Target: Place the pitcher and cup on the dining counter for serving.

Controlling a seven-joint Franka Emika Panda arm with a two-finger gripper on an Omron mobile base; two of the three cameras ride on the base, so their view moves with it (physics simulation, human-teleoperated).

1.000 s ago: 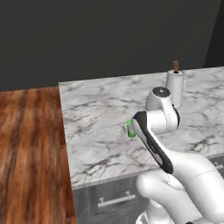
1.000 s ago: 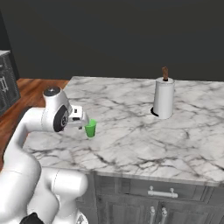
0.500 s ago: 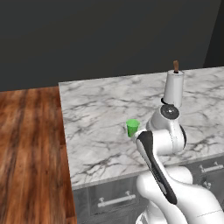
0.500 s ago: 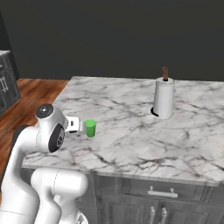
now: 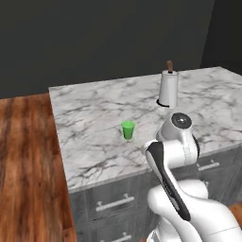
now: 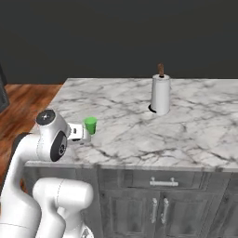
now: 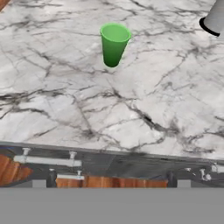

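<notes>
Quickly, your counts first.
cup: you have one, the green cup [image 5: 127,130] [image 6: 90,125] [image 7: 113,44], upright on the dining counter [image 5: 94,118] [image 6: 195,135] [image 7: 52,87], toward the counter's front edge and nothing touching it.
dining counter: one marble-topped island over dark grey drawers.
paper towel roll: one, the white paper towel roll [image 5: 168,89] [image 6: 160,94] on its dark base with a brown post on top, farther back on the marble and well apart from the cup.
drawer handles: you can count three bar handles in the left base view and one bar plus two vertical pulls in the right base view.
gripper: one; you can make out part of the gripper [image 6: 85,135] in the right base view, just beside the cup on the near side and not holding it.
jaws: standing wide apart, nothing between them.
left base view extra: you get the wood floor [image 5: 28,160] running along the counter's left end, and the arm's elbow covers the counter's front edge right of the cup.
right base view extra: you see the hand's white block close to the cup, which the left base view hides behind the arm.
hand view extra: you look down on the cup's open rim from the front edge of the counter; just the roll's lower part and dark base show at the top right corner, and the drawer fronts and a strip of floor lie below the marble edge.
</notes>
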